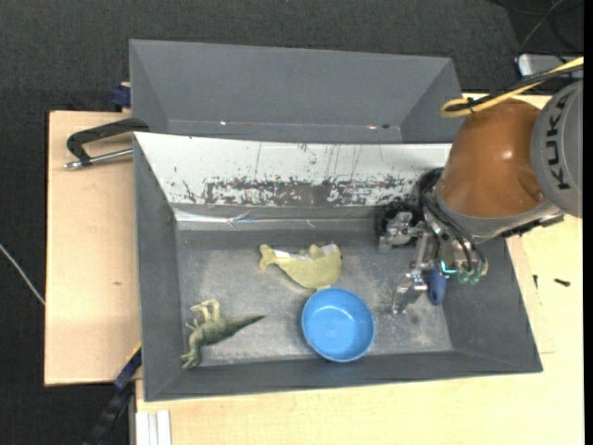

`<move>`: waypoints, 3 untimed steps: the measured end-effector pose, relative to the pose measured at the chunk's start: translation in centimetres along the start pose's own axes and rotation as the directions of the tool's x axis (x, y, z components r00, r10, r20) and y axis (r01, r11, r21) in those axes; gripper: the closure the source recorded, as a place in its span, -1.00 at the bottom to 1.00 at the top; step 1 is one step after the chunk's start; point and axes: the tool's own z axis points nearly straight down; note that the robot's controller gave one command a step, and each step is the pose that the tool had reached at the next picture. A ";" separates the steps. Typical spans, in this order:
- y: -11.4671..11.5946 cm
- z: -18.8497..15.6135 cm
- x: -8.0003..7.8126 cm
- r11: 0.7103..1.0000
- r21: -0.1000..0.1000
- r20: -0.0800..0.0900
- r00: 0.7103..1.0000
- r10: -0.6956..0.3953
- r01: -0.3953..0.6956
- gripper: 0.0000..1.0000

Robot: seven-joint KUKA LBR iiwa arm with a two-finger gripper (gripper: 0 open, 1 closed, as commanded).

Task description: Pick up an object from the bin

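Observation:
My gripper hangs over the right part of the bin floor, fingers pointing down and spread apart with nothing between them. A blue bowl sits just to its left near the front wall. Further left lies a pale yellow whale-shaped toy in the middle of the floor.
A green dinosaur toy lies at the front left corner. The arm with its orange cover reaches in over the right wall. Bare floor stretches along the back wall and under the gripper.

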 end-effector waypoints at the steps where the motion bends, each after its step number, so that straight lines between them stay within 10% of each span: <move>1: 5.8 6.4 3.3 1.000 -0.001 0.015 1.000 -0.012 0.012 -1.00; 2: 5.5 5.8 2.9 1.000 0.001 0.025 1.000 -0.010 0.010 1.00; 3: 4.4 -8.9 0.7 0.991 0.004 0.022 0.991 -0.131 0.131 1.00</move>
